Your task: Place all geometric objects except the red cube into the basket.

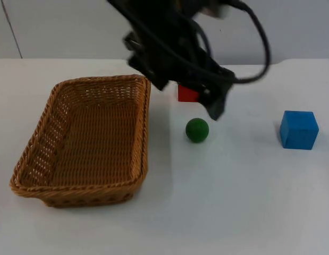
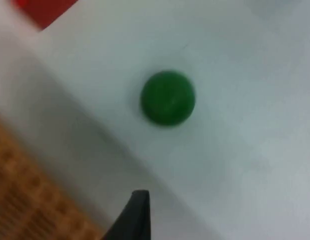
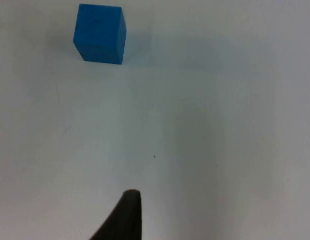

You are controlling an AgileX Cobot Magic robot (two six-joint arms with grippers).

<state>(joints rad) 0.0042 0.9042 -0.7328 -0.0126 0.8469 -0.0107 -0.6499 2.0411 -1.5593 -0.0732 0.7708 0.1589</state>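
While the table [image 1: 233, 212] was observed from the top view, the nearest object was the wicker basket [image 1: 31, 180], which stood on the picture's left side with its open interior facing up. Just beyond the basket's near corner and to its right, the green ball [image 1: 197, 130] rested on the white surface, apart from the basket wall. The blue cube [image 1: 298, 129] sat well apart from the ball, toward the picture's right. Farther back, the red cube [image 1: 186, 94] was partly covered by the arm, behind the ball and beside the basket's far right corner.

One black arm was extended from the upper edge down across the middle, ending in the left gripper [image 1: 216, 109], which was held just above and beyond the green ball, beside the red cube. Whether its fingers were spread or pressed together could not be determined.

Detail not available from above was supplied by the left wrist view: the green ball [image 2: 168, 98] was seen free on the table, with a black fingertip [image 2: 134, 215] near it but not touching, the basket weave [image 2: 24, 200] close by, and a red cube corner [image 2: 42, 9] beyond. In the right wrist view, the blue cube [image 3: 100, 33] was seen untouched on bare table, well apart from the right gripper fingertip [image 3: 125, 215]; the state of that gripper could not be determined either. No readable writing or labels were noted.
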